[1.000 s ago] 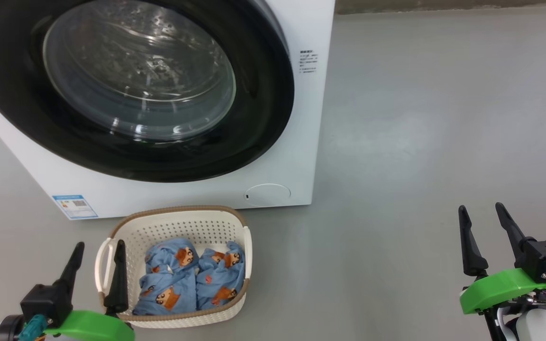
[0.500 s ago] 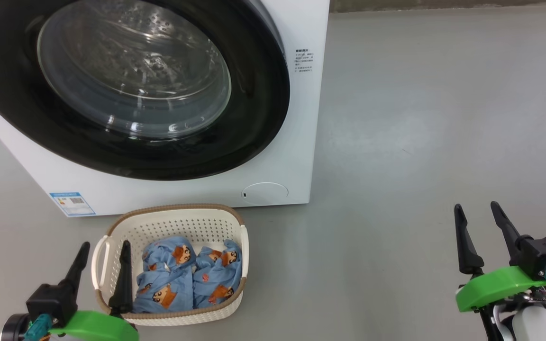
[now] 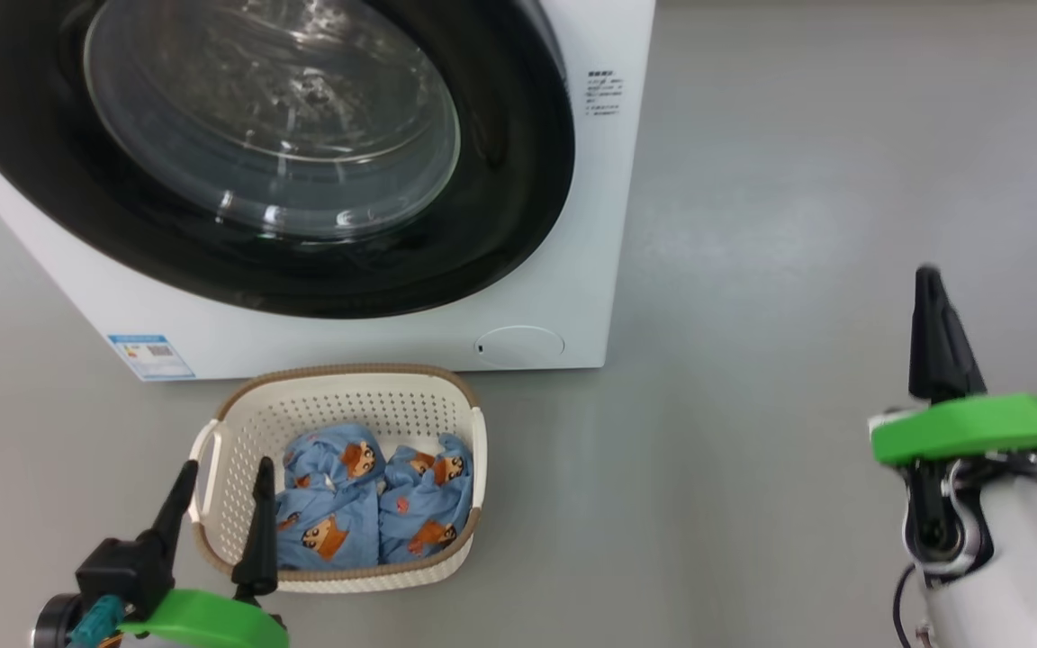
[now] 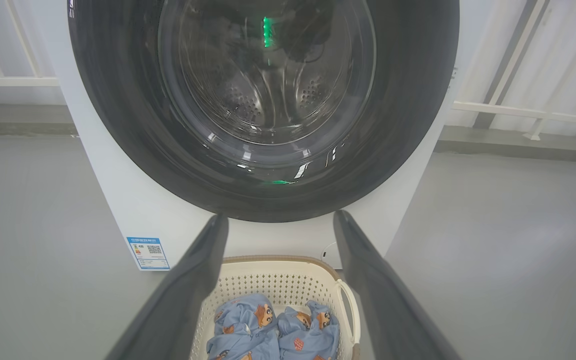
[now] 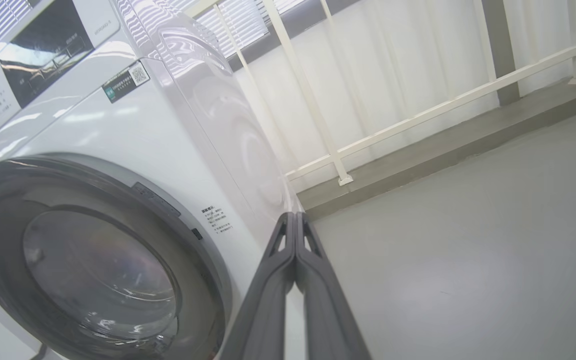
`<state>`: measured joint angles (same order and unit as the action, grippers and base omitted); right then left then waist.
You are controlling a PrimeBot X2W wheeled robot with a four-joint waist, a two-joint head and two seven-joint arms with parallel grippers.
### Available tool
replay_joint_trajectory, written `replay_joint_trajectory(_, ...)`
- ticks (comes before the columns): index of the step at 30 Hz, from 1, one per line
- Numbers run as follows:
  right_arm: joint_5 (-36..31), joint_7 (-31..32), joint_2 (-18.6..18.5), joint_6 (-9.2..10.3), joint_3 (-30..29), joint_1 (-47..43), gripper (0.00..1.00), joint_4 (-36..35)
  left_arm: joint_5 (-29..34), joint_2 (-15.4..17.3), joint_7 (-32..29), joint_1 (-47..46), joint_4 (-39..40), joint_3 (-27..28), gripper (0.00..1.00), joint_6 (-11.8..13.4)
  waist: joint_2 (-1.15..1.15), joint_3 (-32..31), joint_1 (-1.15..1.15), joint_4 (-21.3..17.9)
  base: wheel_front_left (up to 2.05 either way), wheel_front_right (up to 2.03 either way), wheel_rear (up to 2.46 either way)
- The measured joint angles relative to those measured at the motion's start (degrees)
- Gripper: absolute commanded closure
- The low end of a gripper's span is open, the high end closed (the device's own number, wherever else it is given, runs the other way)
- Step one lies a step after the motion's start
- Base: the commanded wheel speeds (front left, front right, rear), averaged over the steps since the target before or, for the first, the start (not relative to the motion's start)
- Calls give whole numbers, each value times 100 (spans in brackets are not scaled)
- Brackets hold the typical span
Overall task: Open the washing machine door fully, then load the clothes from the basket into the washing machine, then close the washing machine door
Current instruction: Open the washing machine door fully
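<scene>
Where basket (image 3: 338,371) fronts washing machine (image 3: 347,340), railing (image 5: 418,121) behind

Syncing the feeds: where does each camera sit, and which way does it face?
Head view: on the head, looking down at the closed washing machine door, basket and clothes; left gripper open lower left, right gripper shut at right.
Left wrist view: low, facing the door; its spread fingers frame the basket.
Right wrist view: tilted, facing the washing machine obliquely, and a railing; fingers pressed together.
Shared: head and left wrist views show basket and clothes.
</scene>
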<state>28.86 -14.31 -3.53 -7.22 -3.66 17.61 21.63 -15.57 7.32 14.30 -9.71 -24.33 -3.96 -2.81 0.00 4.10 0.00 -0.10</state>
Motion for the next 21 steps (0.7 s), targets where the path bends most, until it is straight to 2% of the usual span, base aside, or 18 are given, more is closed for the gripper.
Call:
replay_joint_trajectory(5, 1236, -18, -52, 0, 238, 511, 100, -165, -2, -99, 2, -109, -1, -98, 0, -23, 0, 148, 0, 132, 0, 0, 0)
replay_joint_trajectory(6, 1803, -18, -108, 0, 375, 701, 100, -119, -8, -127, 8, -189, -9, -135, 0, -25, 0, 220, 0, 190, 0, 0, 0)
replay_joint_trajectory(9, 2621, -18, -305, 0, 569, 1001, 100, -15, -8, -136, 8, -292, -15, -157, 0, -75, 0, 334, 0, 286, 0, 0, 0)
replay_joint_trajectory(16, 4075, 14, -873, 0, 1235, 1681, 100, 144, -8, -216, 9, -461, 9, -180, 0, -112, 0, 577, 1, 550, 0, 0, 0)
replay_joint_trajectory(21, 4746, 223, -1319, 0, 1640, 2086, 100, 209, -8, -300, 9, -588, 51, -204, 0, -142, 0, 759, 1, 728, 0, 0, 0)
